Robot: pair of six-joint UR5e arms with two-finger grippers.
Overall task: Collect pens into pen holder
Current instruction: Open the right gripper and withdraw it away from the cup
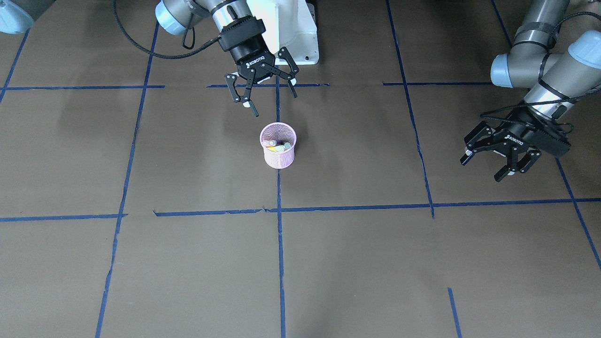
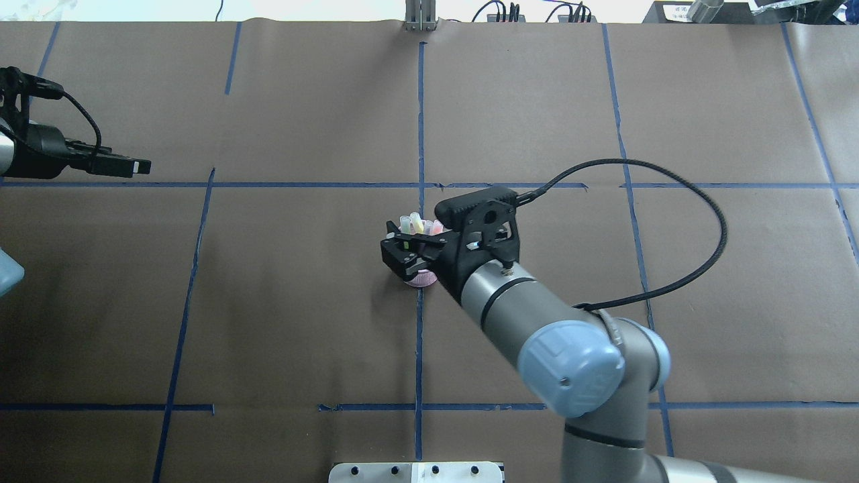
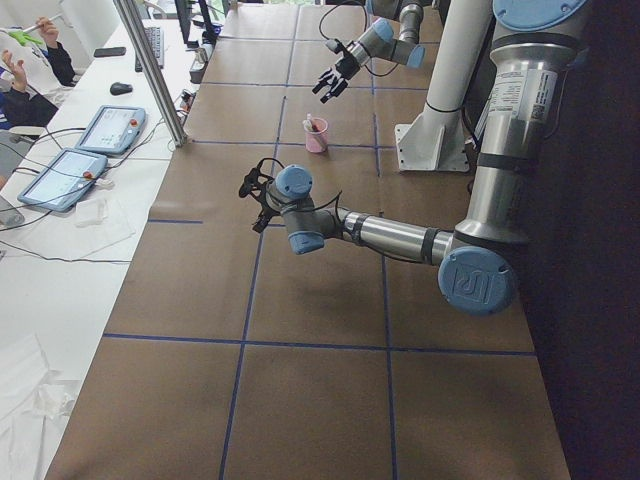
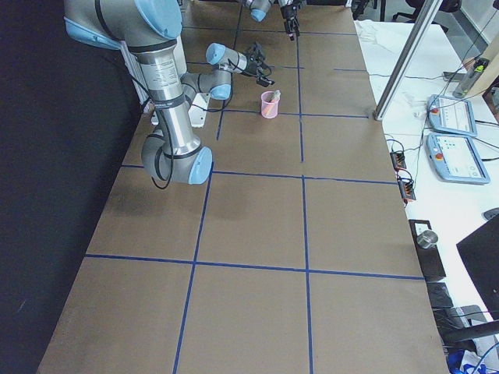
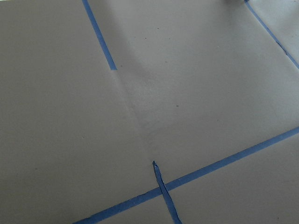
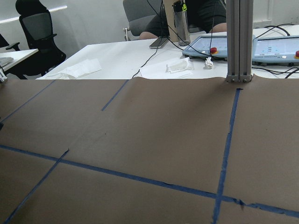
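Note:
The pink mesh pen holder stands upright at the table's middle, on a blue tape line. The pens are inside it, and their pale cap ends stick up over the rim in the overhead view. My right gripper is open and empty, hovering just above the holder on the robot's side; in the overhead view it covers most of the holder. My left gripper is open and empty, far off to the robot's left. Neither wrist view shows fingers or the holder.
Brown paper with blue tape lines covers the table. The robot's white base stands behind the holder. An operators' desk with tablets lies past the far edge. The right arm's cable loops over the table.

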